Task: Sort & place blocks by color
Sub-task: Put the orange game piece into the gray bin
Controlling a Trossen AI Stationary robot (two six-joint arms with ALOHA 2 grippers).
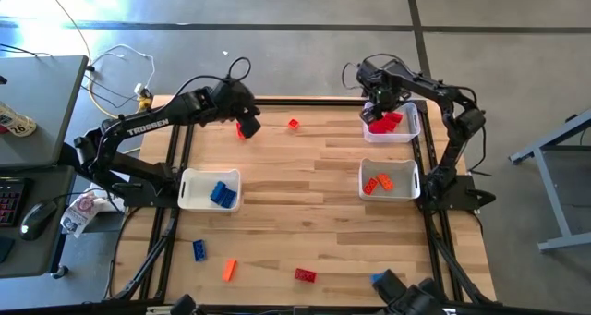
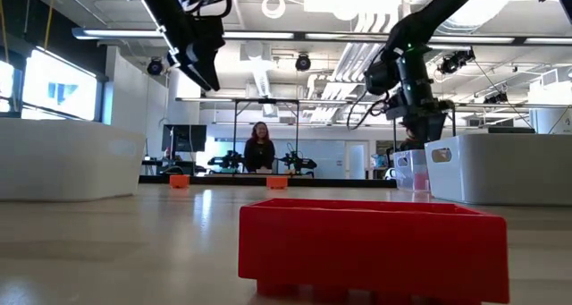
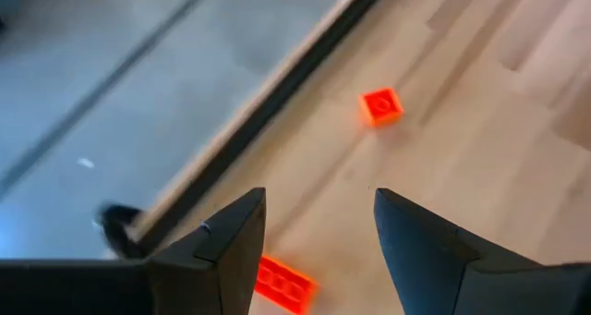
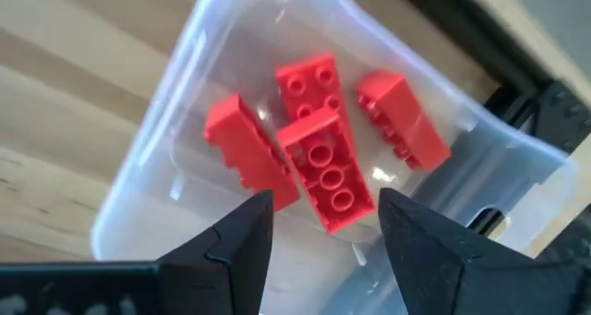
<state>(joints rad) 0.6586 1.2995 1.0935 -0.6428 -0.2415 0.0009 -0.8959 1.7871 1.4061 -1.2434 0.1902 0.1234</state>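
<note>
From where I stand the left end effector (image 1: 246,123) hangs over the far edge of the bench (image 1: 314,213), fingers partly open and empty, with a red block (image 3: 282,284) lying right beneath it and a smaller red one (image 3: 381,106) a little farther along. The right end effector (image 1: 377,107) hovers above the far clear bin (image 1: 413,121), also open and empty, over four red blocks (image 4: 325,172) already inside.

Orange blocks fill the nearer right bin (image 1: 390,181), blue ones the white bin (image 1: 189,190) on the left, and a blue block (image 1: 199,250), an orange one (image 1: 229,270) and a red one (image 1: 305,275) wait loose near the front edge.

These bricks look light, hard and rigid, probably a bit slick (smooth plastic), so I'd pinch across the long flat sides, not the studded top. The only writing I can read is "TROSSEN" (image 1: 148,127) on the left arm.
</note>
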